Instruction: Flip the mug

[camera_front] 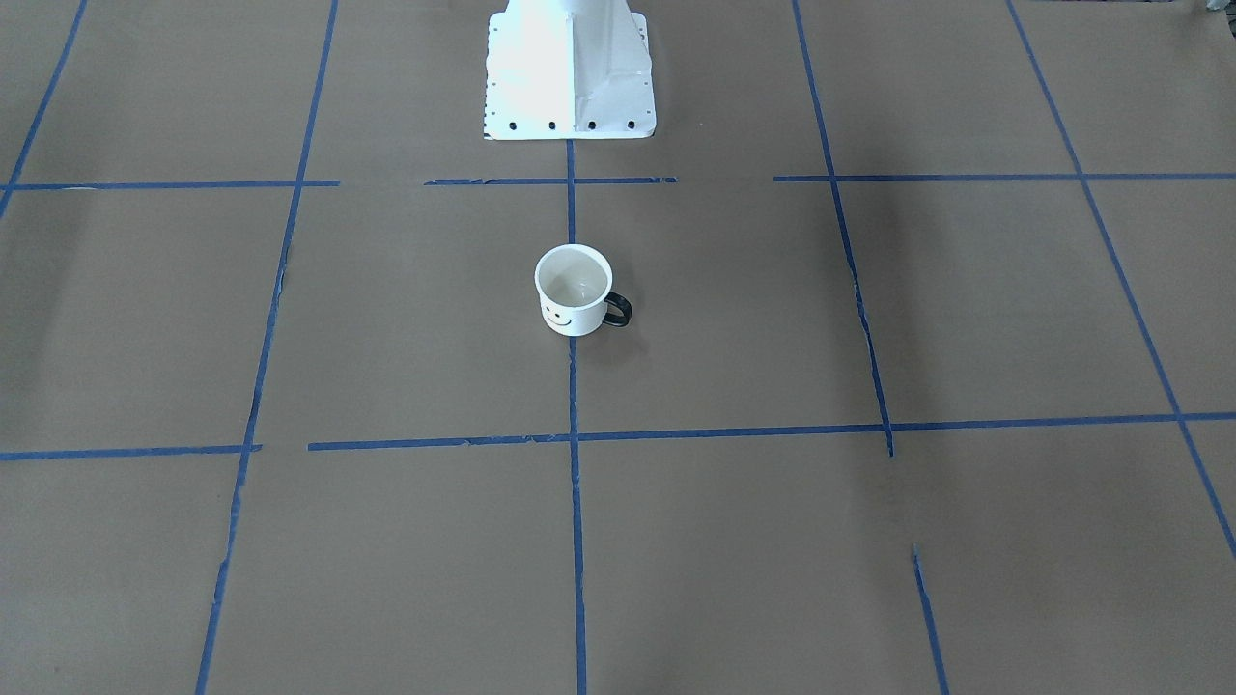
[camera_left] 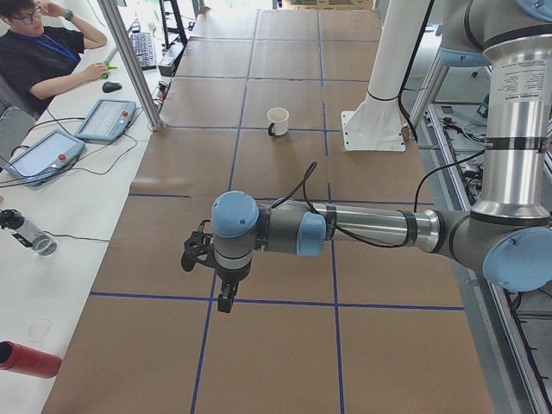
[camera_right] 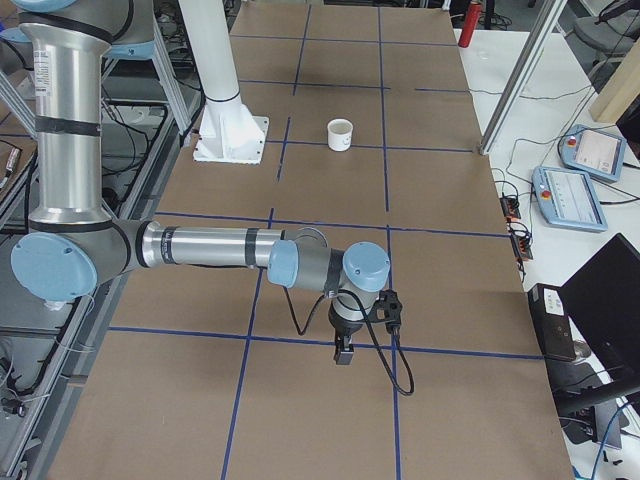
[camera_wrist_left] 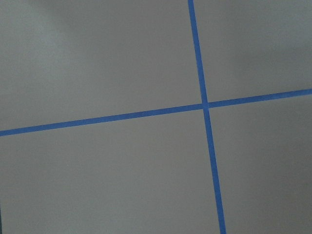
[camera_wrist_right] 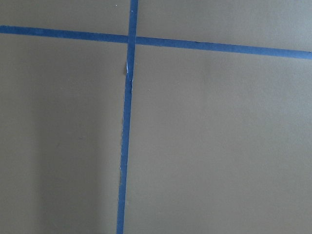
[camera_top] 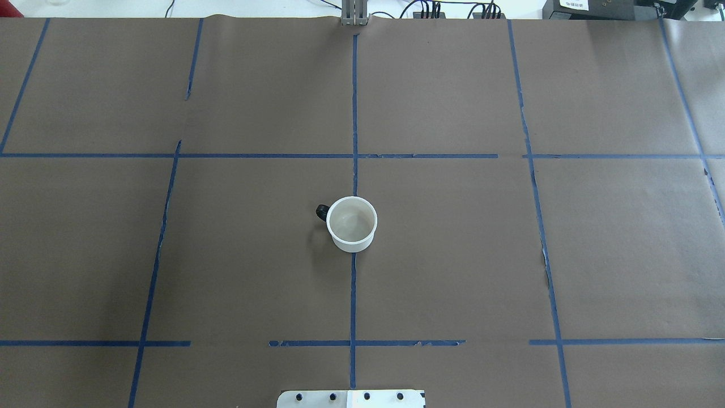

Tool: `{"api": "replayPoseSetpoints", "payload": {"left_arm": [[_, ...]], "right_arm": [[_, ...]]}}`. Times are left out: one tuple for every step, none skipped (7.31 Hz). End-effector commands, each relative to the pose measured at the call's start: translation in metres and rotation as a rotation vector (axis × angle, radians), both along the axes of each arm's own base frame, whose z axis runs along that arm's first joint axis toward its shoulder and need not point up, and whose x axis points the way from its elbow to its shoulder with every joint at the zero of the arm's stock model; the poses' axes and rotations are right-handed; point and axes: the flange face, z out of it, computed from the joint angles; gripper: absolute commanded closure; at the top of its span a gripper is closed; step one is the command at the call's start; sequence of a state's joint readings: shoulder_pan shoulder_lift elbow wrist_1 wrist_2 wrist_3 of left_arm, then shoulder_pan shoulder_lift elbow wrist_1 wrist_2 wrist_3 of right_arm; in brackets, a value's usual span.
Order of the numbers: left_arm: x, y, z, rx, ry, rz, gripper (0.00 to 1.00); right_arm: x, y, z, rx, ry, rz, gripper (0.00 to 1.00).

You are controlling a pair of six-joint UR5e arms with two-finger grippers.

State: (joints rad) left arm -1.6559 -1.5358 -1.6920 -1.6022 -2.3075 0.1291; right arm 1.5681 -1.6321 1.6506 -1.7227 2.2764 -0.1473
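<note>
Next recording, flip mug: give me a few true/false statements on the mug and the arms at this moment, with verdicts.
1. The mug stands upright, mouth up. True.
2. Its handle points to the robot's right. False: it points to the robot's left.
3. The mug sits on a blue tape line. True.
4. An arm touches the mug. False: the left arm and right arm are both far from it.
5. The smiley faces the robot. False: it faces the operators' side.

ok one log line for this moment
mug upright | handle robot's left | left pincer away, state unclear | right pincer away, state unclear | flip pending
</note>
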Motion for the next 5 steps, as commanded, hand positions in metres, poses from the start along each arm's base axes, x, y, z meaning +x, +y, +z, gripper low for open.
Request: {"api": "replayPoseSetpoints", "payload": {"left_arm": [[0.014, -0.003, 0.0, 0.001, 0.004, 0.028, 0.0], [0.019, -0.004, 0.0, 0.0, 0.004, 0.038, 0.0], [0.02, -0.004, 0.0, -0.001, 0.003, 0.04, 0.0], [0.02, -0.004, 0.0, 0.002, 0.003, 0.042, 0.0], [0.025, -0.006, -0.001, 0.005, 0.001, 0.053, 0.0]], "right_arm": [[0.0, 0.0, 0.0, 0.0, 0.0, 0.0, 0.0], [0.0, 0.0, 0.0, 0.0, 0.0, 0.0, 0.0], [0.0, 0.0, 0.0, 0.0, 0.0, 0.0, 0.0], [0.0, 0.0, 0.0, 0.0, 0.0, 0.0, 0.0], [0.0, 0.0, 0.0, 0.0, 0.0, 0.0, 0.0]]}}
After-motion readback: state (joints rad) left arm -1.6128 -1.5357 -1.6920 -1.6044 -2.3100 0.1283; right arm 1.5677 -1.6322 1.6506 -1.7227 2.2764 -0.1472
